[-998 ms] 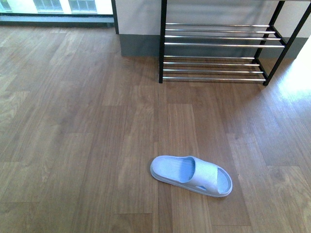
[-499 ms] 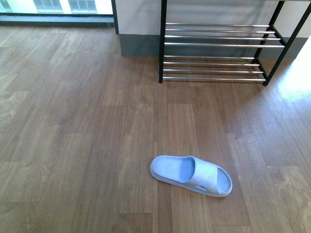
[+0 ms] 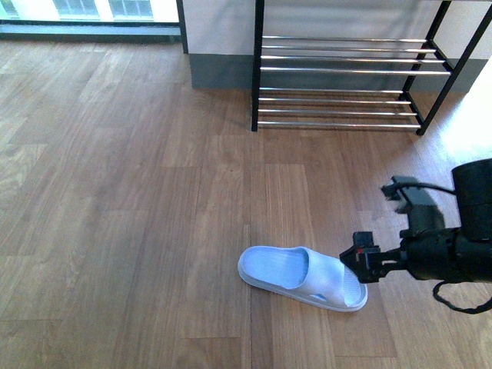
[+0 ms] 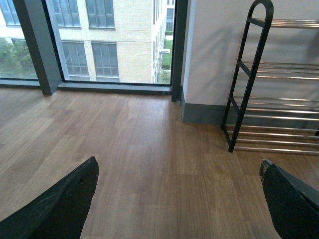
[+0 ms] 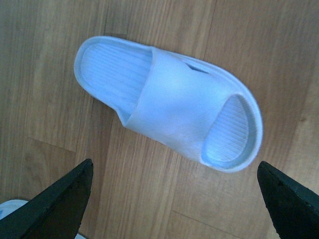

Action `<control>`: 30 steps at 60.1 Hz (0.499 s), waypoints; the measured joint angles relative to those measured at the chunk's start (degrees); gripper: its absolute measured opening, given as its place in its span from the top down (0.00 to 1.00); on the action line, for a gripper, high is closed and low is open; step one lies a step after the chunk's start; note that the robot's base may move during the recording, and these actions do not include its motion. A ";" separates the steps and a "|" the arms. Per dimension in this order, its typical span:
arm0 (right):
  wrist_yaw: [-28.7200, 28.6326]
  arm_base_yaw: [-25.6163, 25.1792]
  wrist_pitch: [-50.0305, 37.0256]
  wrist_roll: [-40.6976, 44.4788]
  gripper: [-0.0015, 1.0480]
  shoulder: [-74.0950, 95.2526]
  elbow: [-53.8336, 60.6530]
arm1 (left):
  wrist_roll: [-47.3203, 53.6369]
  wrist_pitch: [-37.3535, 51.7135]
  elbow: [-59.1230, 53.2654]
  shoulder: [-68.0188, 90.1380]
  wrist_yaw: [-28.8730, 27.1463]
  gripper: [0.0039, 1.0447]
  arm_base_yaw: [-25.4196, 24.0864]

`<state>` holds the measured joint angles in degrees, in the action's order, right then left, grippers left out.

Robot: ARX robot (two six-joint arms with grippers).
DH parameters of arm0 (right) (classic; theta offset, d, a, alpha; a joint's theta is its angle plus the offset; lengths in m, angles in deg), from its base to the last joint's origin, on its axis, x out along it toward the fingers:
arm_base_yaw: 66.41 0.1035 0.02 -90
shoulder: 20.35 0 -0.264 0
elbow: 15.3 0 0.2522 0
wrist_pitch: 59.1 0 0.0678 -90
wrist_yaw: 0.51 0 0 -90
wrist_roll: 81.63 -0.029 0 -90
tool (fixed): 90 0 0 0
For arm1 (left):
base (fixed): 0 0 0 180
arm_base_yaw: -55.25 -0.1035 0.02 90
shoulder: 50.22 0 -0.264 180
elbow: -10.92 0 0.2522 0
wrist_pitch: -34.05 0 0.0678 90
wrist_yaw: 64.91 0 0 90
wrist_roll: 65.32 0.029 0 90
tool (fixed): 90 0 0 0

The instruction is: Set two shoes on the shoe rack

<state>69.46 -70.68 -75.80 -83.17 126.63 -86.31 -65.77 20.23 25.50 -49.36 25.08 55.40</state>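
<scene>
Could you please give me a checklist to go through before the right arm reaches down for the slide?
1. Right fingers open: ok, tips wide apart.
2. Slide in sight: ok, whole, sole down on the floor, strap up.
3. Fingers clear of the slide: ok, floor shows between them in the right wrist view.
4. Left fingers out of the way: ok, open, facing the rack, holding nothing.
5. Rack ready: ok, upright, no shoe on the tiers in view.
6. Second shoe located: cannot tell; only a pale scrap shows beside one right finger.
</scene>
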 joint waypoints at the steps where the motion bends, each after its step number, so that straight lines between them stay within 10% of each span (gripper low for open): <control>1: -0.59 -0.04 0.44 -0.66 0.09 1.40 -1.33 | 0.00 0.00 0.00 -0.02 0.00 0.09 0.00; 30: -7.85 0.24 5.11 -7.13 0.09 16.96 -18.27 | 0.00 0.00 0.00 0.00 0.00 0.09 0.00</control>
<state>61.62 -70.44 -70.68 -90.29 143.59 -104.58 -65.77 20.23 25.50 -49.36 25.08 55.40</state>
